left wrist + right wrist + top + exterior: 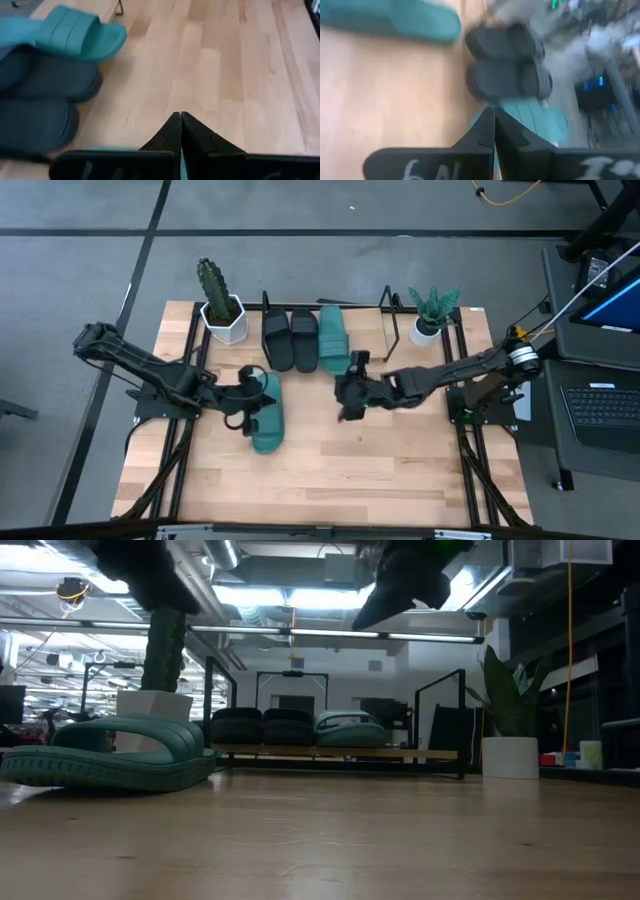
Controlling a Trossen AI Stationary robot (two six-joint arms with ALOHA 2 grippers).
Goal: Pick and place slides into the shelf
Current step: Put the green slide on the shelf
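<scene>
Two black slides [290, 338] and one teal slide [332, 338] lie side by side on the shelf [372, 332] at the table's far side, soles on its board. They also show in the low view [290, 726]. The other teal slide [266, 416] lies sole down on the table left of centre, and is flat in the low view [110, 755]. My left gripper [255, 390] is shut and hovers over that slide's far end; its tips meet in the left wrist view [180, 118]. My right gripper [345, 392] is shut and empty, raised above the table near the shelf's teal slide [540, 120].
A white pot with a cactus [222, 310] stands at the shelf's left end and a white pot with a leafy plant [430, 320] at its right end. Bare wooden table [380, 460] lies toward the near edge. The shelf's right part holds no slide.
</scene>
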